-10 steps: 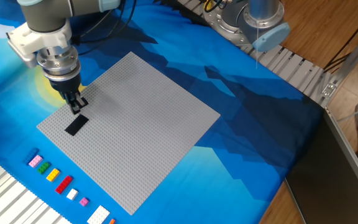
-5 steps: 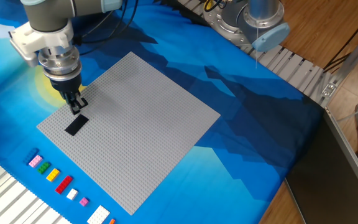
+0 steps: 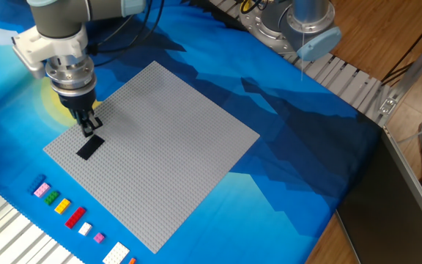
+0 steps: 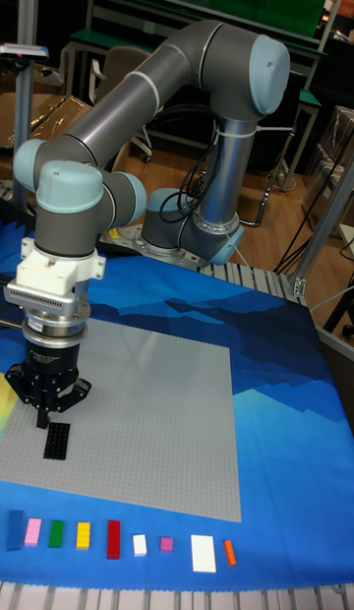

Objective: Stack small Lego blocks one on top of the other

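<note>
Front edge of the blue mat (image 3: pixel 306 132): the loose bricks sit in a row, same spots as in both earlier fixed frames — blue brick (image 4: pixel 14 528), pink brick (image 3: pixel 40 188), green brick (image 3: pixel 50 197), yellow brick (image 3: pixel 62 206), red brick (image 3: pixel 75 217), small white brick (image 3: pixel 85 229), small purple brick (image 3: pixel 99 237), large white brick (image 3: pixel 116 254), orange brick (image 4: pixel 230 552). Nothing stacked yet. Behind the row is the grey baseplate (image 3: pixel 167 154), unmoved. The flat black brick (image 3: pixel 89 147) lies on the baseplate near its left corner, same place and angle as 1 s ago. The gripper (image 3: pixel 88 126) hangs just above the black brick's far end, pointing straight down; whether the tips touch the brick I can't tell. Fingers look drawn close together, but can't tell if they're pinching anything or just closed — too small and dark in both views. Only change: the arm's wrist has crept slightly up and right in the fixed view over the last second. The arm's own base (image 3: pixel 299 22) at the far edge, no change.
</note>
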You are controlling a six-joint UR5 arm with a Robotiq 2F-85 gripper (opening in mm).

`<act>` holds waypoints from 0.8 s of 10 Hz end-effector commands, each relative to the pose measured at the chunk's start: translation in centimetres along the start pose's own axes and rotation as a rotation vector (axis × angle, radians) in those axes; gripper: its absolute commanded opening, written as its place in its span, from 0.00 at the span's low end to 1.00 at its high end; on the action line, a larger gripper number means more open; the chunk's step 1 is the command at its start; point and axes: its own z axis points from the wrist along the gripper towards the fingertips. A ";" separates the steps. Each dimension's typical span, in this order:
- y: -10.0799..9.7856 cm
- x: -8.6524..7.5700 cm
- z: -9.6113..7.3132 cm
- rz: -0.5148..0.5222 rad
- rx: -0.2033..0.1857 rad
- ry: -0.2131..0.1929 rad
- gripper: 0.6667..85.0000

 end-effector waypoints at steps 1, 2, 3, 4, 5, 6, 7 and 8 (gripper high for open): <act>0.1 -0.5 -0.1 0.012 -0.010 -0.018 0.00; 0.2 -0.5 0.0 0.012 -0.011 -0.023 0.00; 0.2 -0.6 0.1 0.012 -0.012 -0.028 0.00; 0.1 -0.6 0.1 0.011 -0.008 -0.030 0.00; 0.0 -0.6 0.1 0.006 -0.003 -0.029 0.00; -0.1 -0.3 0.2 0.006 0.000 -0.020 0.00; -0.1 -0.1 0.2 0.006 0.002 -0.010 0.00; -0.1 0.1 0.2 0.003 0.003 -0.004 0.00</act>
